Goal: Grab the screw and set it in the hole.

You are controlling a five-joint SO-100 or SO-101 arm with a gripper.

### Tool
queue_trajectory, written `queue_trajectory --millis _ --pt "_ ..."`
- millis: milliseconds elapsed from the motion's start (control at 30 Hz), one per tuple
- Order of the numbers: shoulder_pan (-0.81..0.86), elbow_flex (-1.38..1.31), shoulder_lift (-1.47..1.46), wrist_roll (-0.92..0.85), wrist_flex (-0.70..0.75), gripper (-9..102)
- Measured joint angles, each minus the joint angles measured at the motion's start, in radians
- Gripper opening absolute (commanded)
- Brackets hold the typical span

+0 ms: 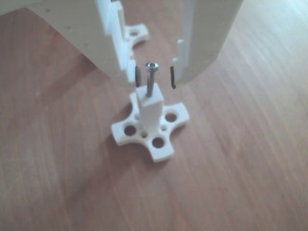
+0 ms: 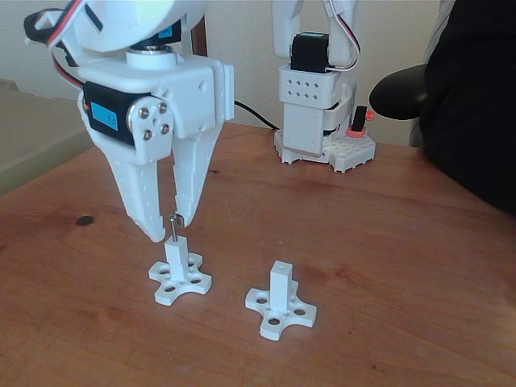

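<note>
**Screw stands in the post, fingers apart around it**

Nearest to me in the fixed view stands a second white post (image 2: 280,300) with a cross-shaped base and a small dark opening on its top face. A little further, to the left, is the first post (image 2: 177,267), and the screw (image 2: 172,227) rises upright out of the hole (image 2: 174,242) in its top. So I count two posts on the wooden table (image 2: 387,242) and one screw.

The gripper (image 2: 168,226) hangs just above this post, its two white fingers apart, one on each side of the screw head. I cannot tell from here if a finger touches it.

The other view comes closer: the socket head of the screw (image 1: 151,66) is clear, the shank goes into the post (image 1: 150,108), and there is a gap on both sides between it and the fingers (image 1: 202,53).

Far behind, the fixed view shows the arm's base (image 2: 318,121) and a person's dark sleeve (image 2: 472,89) at the right edge
</note>
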Motion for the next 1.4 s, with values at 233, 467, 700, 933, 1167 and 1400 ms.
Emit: queue_trajectory --millis 233,467,700,933,1167,1400 --pt "0.000 0.000 0.000 0.000 0.000 5" --pt "0.000 0.000 0.000 0.000 0.000 4" --pt "0.000 0.000 0.000 0.000 0.000 4" --pt "0.000 0.000 -0.005 0.000 0.000 3" --pt "0.000 0.000 -0.009 0.000 -0.025 2" --pt "0.000 0.000 -0.009 0.000 -0.025 -1"
